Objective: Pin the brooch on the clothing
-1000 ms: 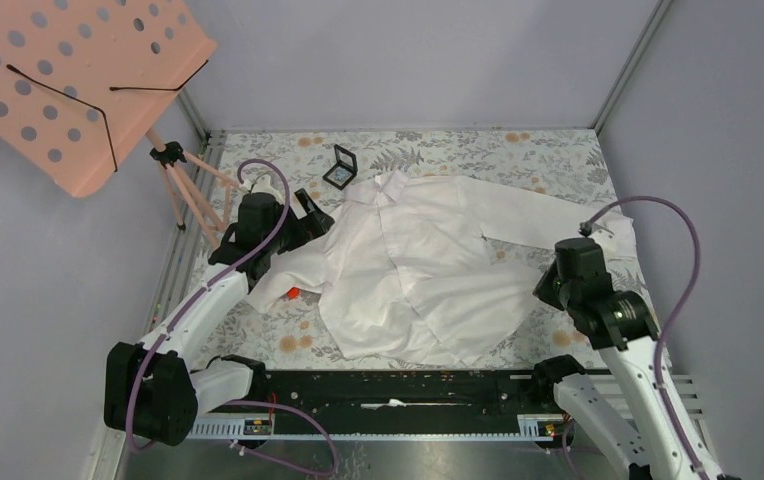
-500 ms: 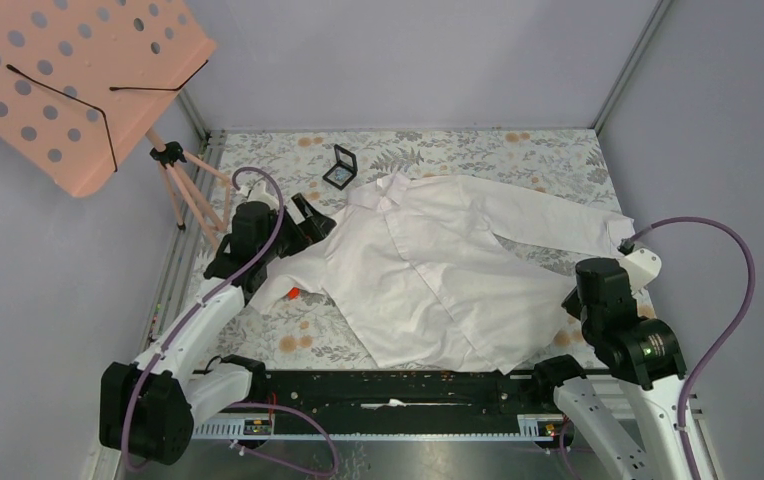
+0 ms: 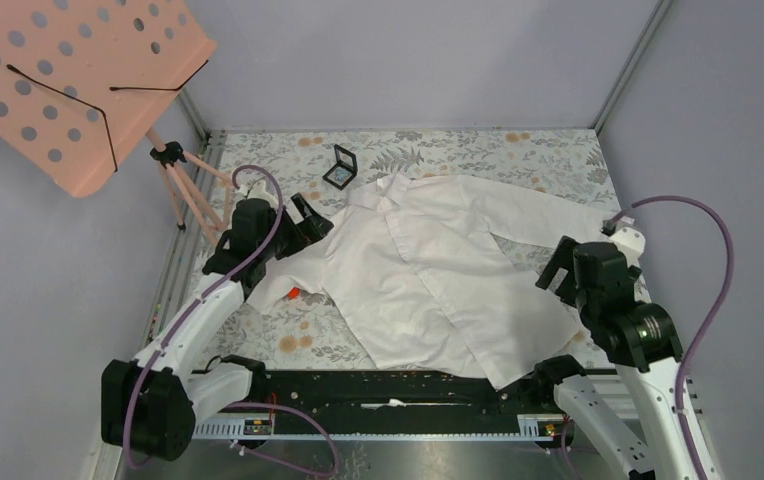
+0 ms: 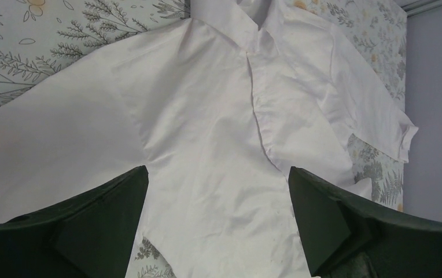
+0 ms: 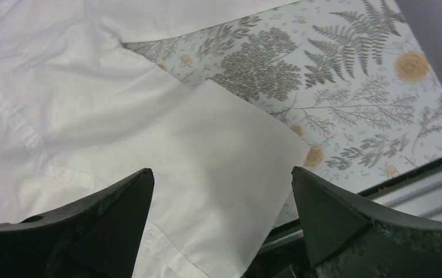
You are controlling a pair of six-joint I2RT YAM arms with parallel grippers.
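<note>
The shirt (image 3: pixel 428 280) is thin, creased cloth; the tablecloth (image 3: pixel 558 160) matt, printed.

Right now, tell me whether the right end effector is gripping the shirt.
No, the right end effector hangs wide open over the shirt, clamping nothing.

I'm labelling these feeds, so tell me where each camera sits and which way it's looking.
Top external: high behind the robot, looking down on the floral table and white shirt; left arm and right arm show.
Left wrist: over the shirt, facing its collar; the left fingers, open, frame the bottom.
Right wrist: facing a shirt corner near the table's edge; the right fingers show.
All three share the shirt.
</note>
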